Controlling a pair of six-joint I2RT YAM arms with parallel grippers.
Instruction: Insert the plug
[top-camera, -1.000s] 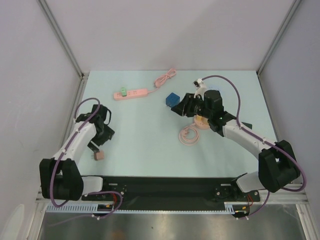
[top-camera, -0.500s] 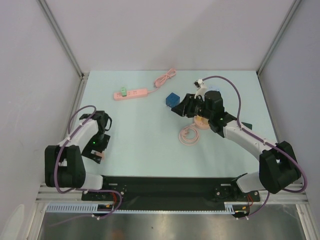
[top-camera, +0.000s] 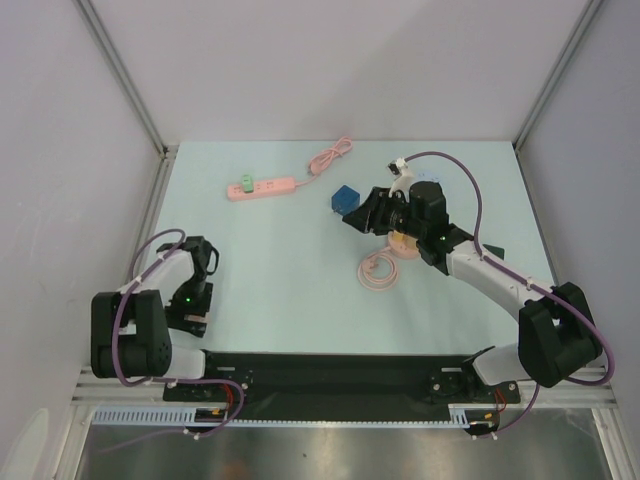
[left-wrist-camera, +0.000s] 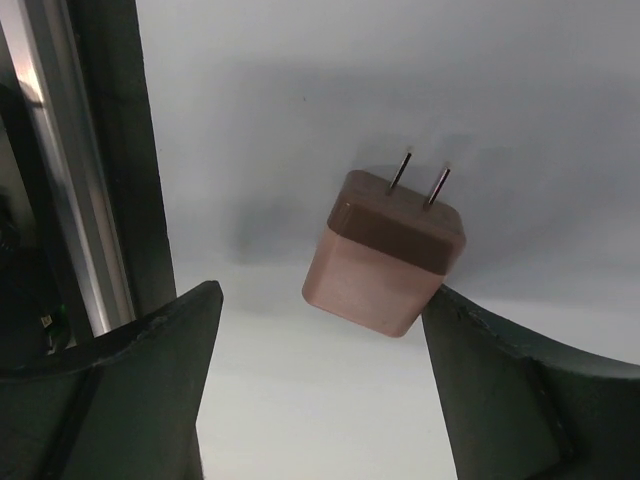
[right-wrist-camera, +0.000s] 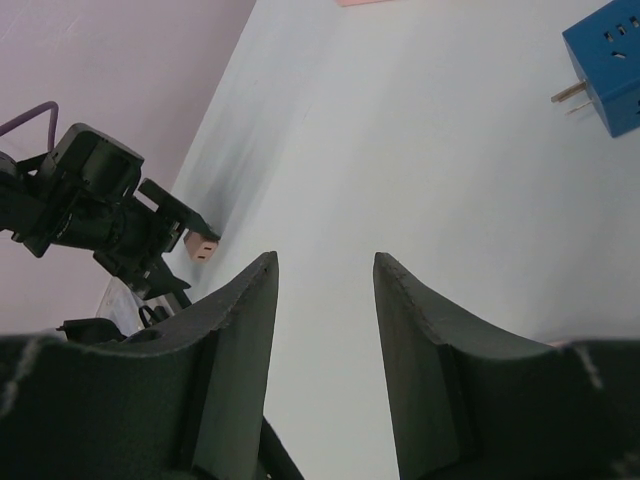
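The plug (left-wrist-camera: 385, 250) is a pinkish-brown cube with two metal prongs pointing away from me. It lies on the table just past the tips of my left gripper (left-wrist-camera: 322, 295), near the right finger and well clear of the left one. The jaws stand wide open around it. In the top view my left gripper (top-camera: 192, 312) hangs over it at the near left edge. The right wrist view shows the plug (right-wrist-camera: 203, 247) beside that gripper. The pink power strip (top-camera: 262, 187) lies far back. My right gripper (top-camera: 352, 218) is open and empty, by a blue adapter (top-camera: 345, 197).
A black rail (left-wrist-camera: 110, 150) runs close to the left of the plug. A coiled pink cable (top-camera: 380, 270) lies under my right arm. The power strip's cord (top-camera: 330, 157) trails to the back. The blue adapter (right-wrist-camera: 605, 70) shows its prongs.
My left arm has folded back toward the near edge, and its gripper has come down over the plug on the table. The right arm has not moved.
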